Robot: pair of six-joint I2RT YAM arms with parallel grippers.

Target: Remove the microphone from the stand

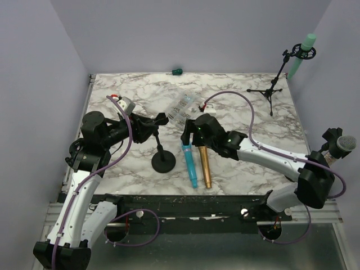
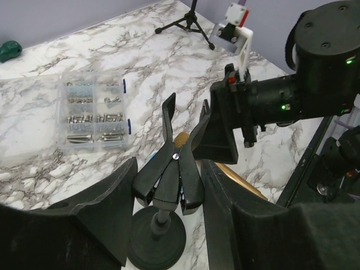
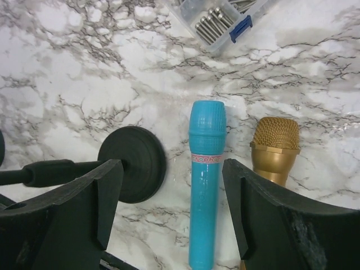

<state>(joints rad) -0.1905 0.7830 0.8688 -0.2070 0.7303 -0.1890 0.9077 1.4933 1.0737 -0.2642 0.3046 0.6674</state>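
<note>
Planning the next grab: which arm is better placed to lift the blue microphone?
Right: the open right gripper hangs over the blue microphone; the left gripper straddles the stand's clip.

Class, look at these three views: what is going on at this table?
The teal microphone is already off the stand and lies on the marble table beside a gold microphone. The right gripper hangs open over the teal one, not touching it. The left gripper sits around the stand's empty clip; whether it grips is unclear.
</note>
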